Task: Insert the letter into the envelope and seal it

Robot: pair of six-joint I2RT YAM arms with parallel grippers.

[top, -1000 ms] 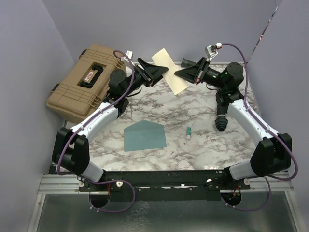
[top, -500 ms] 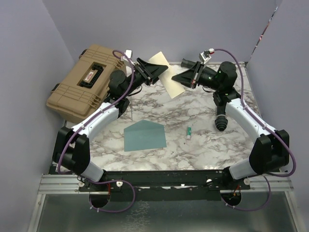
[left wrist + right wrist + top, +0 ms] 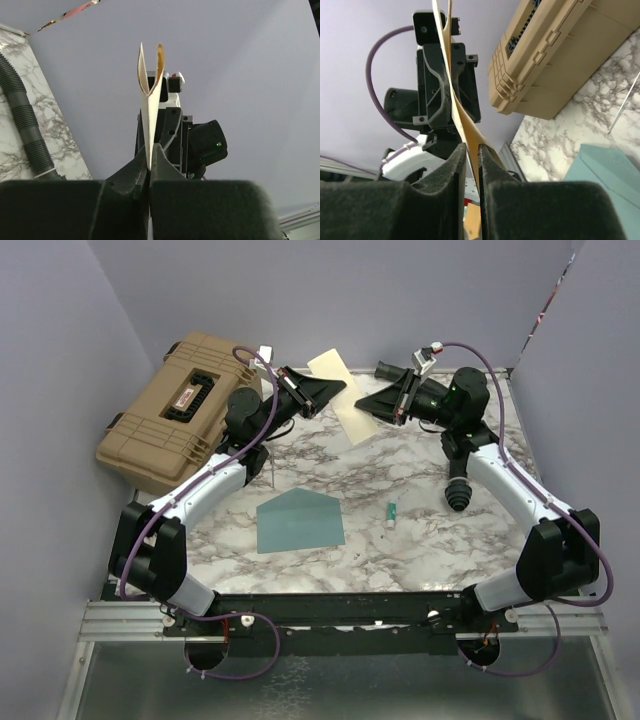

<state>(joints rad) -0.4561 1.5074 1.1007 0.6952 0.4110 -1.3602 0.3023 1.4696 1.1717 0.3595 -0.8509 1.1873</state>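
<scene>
one letter, left fingers clenched on it, right fingers slightly parted, one envelope lying flat

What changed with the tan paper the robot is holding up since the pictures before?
The left gripper snapped shut on the tan creased paper letter, which the right gripper had been holding up alone. The right gripper also lowered a little, carrying the letter along. The flat teal paper envelope and the tan hard case stayed put.
</scene>
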